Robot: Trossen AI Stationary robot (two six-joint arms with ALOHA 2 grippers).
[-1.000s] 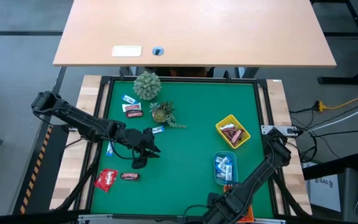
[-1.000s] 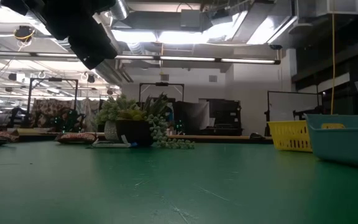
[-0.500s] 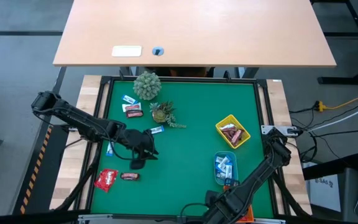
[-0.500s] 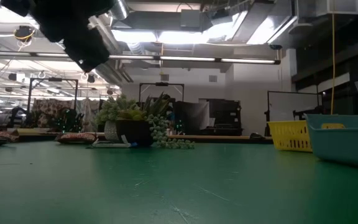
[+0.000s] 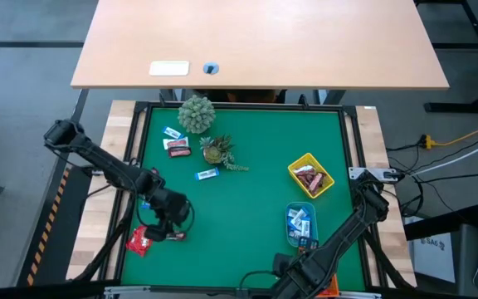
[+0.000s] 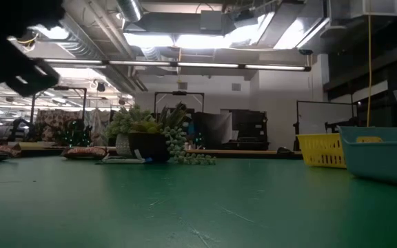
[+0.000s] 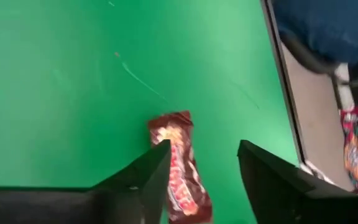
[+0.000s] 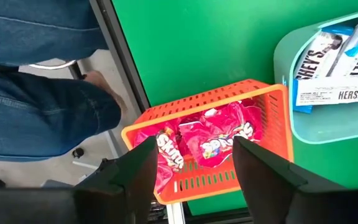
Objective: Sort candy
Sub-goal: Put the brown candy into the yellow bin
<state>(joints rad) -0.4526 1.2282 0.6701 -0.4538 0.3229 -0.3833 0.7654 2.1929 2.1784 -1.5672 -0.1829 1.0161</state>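
In the left wrist view my left gripper point(image 7: 204, 149) is open above the green mat, near its left front corner. A dark brown mini bar point(image 7: 179, 168) lies flat on the mat below it, close under one finger and untouched. Beside the bar point(image 5: 173, 236) lies a red packet point(image 5: 142, 239). More candy point(image 5: 178, 147) lies on the mat at the far left, and a blue-and-white wrapper point(image 5: 207, 174) lies nearer the middle. My right gripper point(image 8: 194, 146) is open, pointing down over the orange tray point(image 8: 272, 102), which holds red packets point(image 8: 219, 140).
Two small plants point(image 5: 196, 112) point(image 5: 217, 149) stand at the far left. The yellow tray point(image 5: 295, 169) holds brown bars, and the blue tray point(image 5: 289, 228) holds blue-and-white wrappers point(image 8: 334, 93). A person's legs in jeans point(image 8: 36, 93) are beyond the table's near edge.
My left gripper has swung toward the table's near left corner and tipped downward, ending above the brown mini bar. In the low view it has moved off toward the picture's left. The candy has stayed where it was.
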